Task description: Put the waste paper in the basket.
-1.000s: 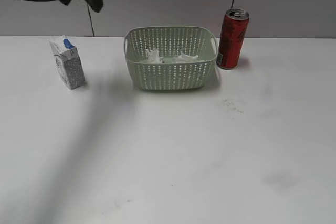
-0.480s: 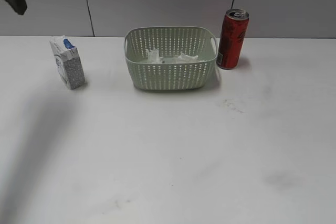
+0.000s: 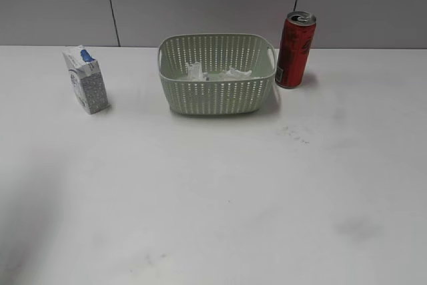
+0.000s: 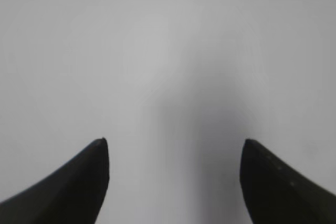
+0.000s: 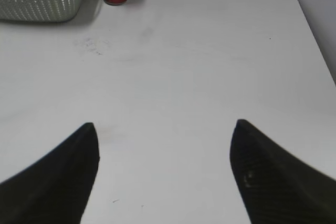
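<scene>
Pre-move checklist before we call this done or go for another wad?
1. Crumpled white paper wads inside the pale green perforated plastic basket: ok, count cannot tell.
2. No loose wad on the white table: ok.
3. Left gripper open and empty: ok.
4. Right gripper open and empty: ok.
5. Red drink can and white-and-blue carton upright: ok.

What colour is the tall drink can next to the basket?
Red, with dark lettering: the tall metal drink can shows best in the exterior view.
</scene>
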`<state>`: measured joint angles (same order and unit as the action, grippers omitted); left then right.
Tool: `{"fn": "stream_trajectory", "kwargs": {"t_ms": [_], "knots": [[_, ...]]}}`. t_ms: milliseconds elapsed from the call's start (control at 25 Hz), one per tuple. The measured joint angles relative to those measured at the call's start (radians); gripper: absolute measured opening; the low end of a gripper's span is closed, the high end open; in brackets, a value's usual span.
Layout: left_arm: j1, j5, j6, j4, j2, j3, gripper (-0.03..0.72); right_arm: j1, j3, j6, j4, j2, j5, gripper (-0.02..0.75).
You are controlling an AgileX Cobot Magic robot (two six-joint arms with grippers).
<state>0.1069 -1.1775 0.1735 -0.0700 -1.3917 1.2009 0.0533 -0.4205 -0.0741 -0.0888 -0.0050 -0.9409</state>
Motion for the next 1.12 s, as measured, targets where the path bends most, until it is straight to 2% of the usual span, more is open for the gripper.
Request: {"fn": "stream_trajectory", "kwargs": {"t_ms": [320,600,920,1120], "knots": [[0.0,0.041,-0.027,0.0,0.313,-0.32,0.589,0.0,0.0,0.0,0.0,0.0,0.0,0.588],[0.0,0.057,-0.051,0.007,0.583,-0.522,0.589,0.0,0.0,0.0,0.0,0.0,0.0,0.588],[0.0,0.105,-0.053,0.012,0.853,-0.674,0.589,0.0,0.0,0.0,0.0,0.0,0.0,0.588],[0.0,0.122,-0.053,0.012,0.992,-0.691,0.589,0.0,0.0,0.0,0.0,0.0,0.0,0.588]]}}
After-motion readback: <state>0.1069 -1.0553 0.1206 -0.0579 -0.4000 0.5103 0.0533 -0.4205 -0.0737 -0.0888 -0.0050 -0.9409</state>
